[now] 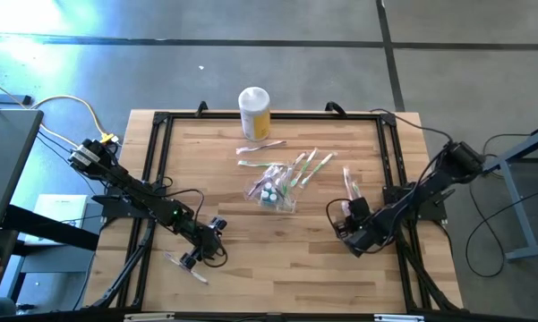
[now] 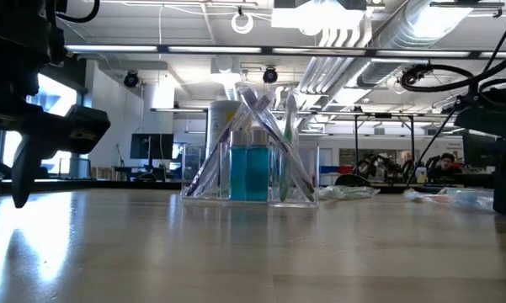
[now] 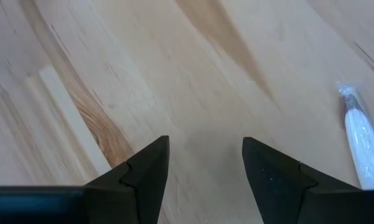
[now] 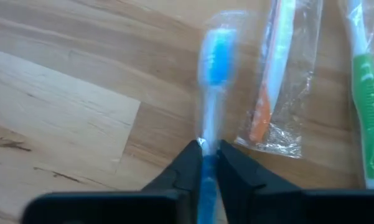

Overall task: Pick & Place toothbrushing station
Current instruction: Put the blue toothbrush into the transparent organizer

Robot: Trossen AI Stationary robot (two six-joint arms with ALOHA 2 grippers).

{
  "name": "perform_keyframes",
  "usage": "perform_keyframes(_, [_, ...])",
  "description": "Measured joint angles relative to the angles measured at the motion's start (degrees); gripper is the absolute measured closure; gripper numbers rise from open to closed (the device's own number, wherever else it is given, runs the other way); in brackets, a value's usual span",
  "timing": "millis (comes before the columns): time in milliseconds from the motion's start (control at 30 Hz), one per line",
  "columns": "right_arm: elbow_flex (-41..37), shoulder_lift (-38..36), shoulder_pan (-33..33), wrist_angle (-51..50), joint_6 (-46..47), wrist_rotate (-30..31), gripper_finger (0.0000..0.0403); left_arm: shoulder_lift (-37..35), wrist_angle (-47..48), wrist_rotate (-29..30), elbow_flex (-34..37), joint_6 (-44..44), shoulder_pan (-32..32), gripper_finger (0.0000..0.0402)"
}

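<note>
While the left gripper [image 3: 205, 174] hovered low over bare wood at the table's [image 1: 251, 268] near left with its fingers parted and empty, the right gripper [image 4: 209, 158] at the right side had its fingers pinched on a blue-headed, plastic-wrapped toothbrush [image 4: 215, 68]. Near the table's middle stood the small clear plastic toothbrushing station [image 1: 273, 192], toothbrushes leaning inside it.
</note>
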State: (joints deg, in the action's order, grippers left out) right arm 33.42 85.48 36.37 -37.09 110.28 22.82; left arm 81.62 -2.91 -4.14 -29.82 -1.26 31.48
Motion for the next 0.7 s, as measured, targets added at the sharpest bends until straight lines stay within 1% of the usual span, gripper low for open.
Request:
perform_keyframes(67, [-0.1,0.1,1.1,0.6,0.7,2.4,0.0385,0.0,0.0,0.0,0.0,-0.1,0.0,0.0204])
perform_keyframes(100, [-0.1,0.1,1.6,1.2,1.0,4.1,0.0388,0.0,0.0,0.0,0.0,-0.5,0.0,0.0204])
perform_keyframes(200, [-0.1,0.5,2.6,3.7,0.6,11.3,0.0386,0.0,-0.7,0.0,0.0,-2.1,0.0,0.0204])
perform_keyframes(300, [-0.1,1.0,2.6,8.2,-5.1,19.5,0.0386,0.0,-1.8,0.2,0.0,-3.8,0.0,0.0204])
perform_keyframes(367, [0.0,1.4,2.6,14.3,-13.0,22.1,0.039,0.0,-3.6,0.9,0.0,-4.6,0.0,0.0204])
perform_keyframes(467, [0.0,1.8,2.1,25.5,-27.5,22.8,0.0399,0.0,-6.2,2.1,0.0,-5.6,0.0,0.0204])
perform_keyframes(567, [0.1,2.3,2.1,39.1,-43.3,24.8,0.0401,0.0,-9.9,3.6,0.0,-7.3,0.0,0.0204])
perform_keyframes(633, [0.1,2.3,2.1,48.1,-53.9,25.1,0.0401,0.0,-12.2,4.7,0.0,-8.8,0.0,0.0204])
perform_keyframes(700, [0.1,2.4,2.1,55.4,-62.1,25.1,0.0401,0.0,-14.9,5.7,0.0,-10.3,0.0,0.0204])
